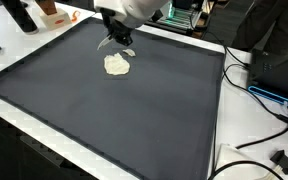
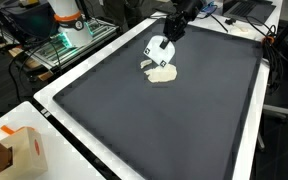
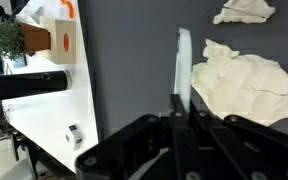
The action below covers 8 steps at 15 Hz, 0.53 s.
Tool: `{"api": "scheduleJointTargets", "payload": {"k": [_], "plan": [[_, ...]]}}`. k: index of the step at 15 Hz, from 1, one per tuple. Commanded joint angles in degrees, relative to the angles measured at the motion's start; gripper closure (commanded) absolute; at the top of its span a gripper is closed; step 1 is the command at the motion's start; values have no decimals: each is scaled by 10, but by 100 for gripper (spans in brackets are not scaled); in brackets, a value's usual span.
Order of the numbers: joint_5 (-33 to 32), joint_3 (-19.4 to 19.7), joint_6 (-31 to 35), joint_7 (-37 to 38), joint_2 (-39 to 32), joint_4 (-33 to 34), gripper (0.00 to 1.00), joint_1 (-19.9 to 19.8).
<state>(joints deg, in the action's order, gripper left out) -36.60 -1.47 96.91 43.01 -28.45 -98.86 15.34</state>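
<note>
My gripper (image 1: 119,42) hangs low over the far part of a large dark mat (image 1: 134,115), as both exterior views show (image 2: 165,45). In the wrist view its black fingers (image 3: 181,112) are shut on a thin white flat object (image 3: 183,62), seen edge-on. This object also shows in an exterior view (image 2: 157,52). A crumpled cream cloth (image 3: 244,85) lies on the mat right beside the gripper, just below it in both exterior views (image 1: 117,66) (image 2: 162,74). A smaller cream scrap (image 3: 246,10) lies a little beyond it.
A wooden box with an orange label (image 3: 62,38) (image 2: 24,152), a black cylinder (image 3: 29,84) and a plant (image 3: 4,35) stand on the white table edge beside the mat. Black cables (image 1: 256,92) run along the opposite side. Equipment crowds the far edge (image 2: 69,18).
</note>
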Motion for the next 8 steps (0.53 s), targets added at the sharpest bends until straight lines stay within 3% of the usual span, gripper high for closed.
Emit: {"api": "scheduleJointTargets", "payload": {"k": [1, 8], "plan": [[-1, -7, 35, -34, 26, -21, 99, -6], [21, -13, 105, -90, 64, -46, 99, -14]]}}
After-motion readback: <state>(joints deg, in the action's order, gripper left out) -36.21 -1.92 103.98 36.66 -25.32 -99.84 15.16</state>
